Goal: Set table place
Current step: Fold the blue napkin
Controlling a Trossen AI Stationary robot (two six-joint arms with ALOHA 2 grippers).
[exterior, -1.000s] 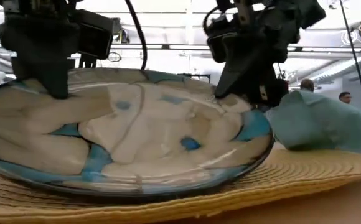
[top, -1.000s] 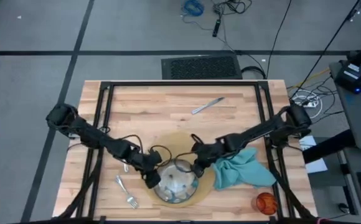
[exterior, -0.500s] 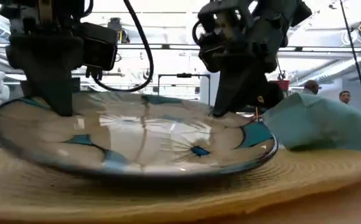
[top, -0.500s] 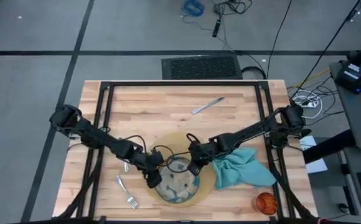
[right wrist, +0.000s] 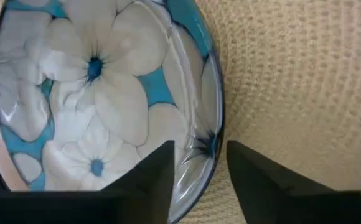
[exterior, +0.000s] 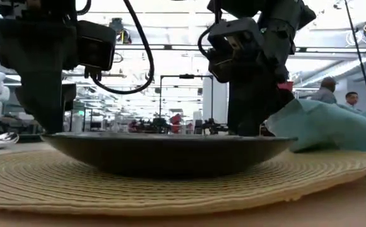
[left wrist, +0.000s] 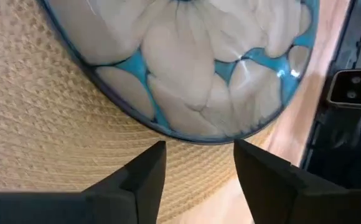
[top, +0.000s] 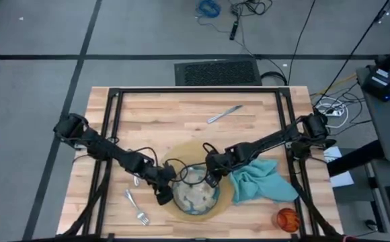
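High view shows the setup roughly a third done, by the look of it. The placemat (top: 212,202) sits at the table's (top: 175,114) 6 o'clock edge with the dish (top: 195,196) flat on it; low view confirms the dish (exterior: 164,151) rests level on the mat. Both arms are at the dish: left gripper (top: 163,195) at its 9 o'clock rim, right gripper (top: 210,179) at about 1 o'clock. In the wrist views each pair of fingers stands apart, straddling the rim with a gap, so neither looks clamped on anything.

What's left, judging from the layout: the teal napkin (top: 262,181) lies crumpled at 3 o'clock, just touching the mat. The knife (top: 224,113) is well away at 12 o'clock. The fork (top: 135,207) is off at 9 o'clock, the spoon (exterior: 1,139) shows in the low view just beyond the mat, and the orange cup (top: 286,218) sits near the 4 o'clock corner. None of those looks placed yet.
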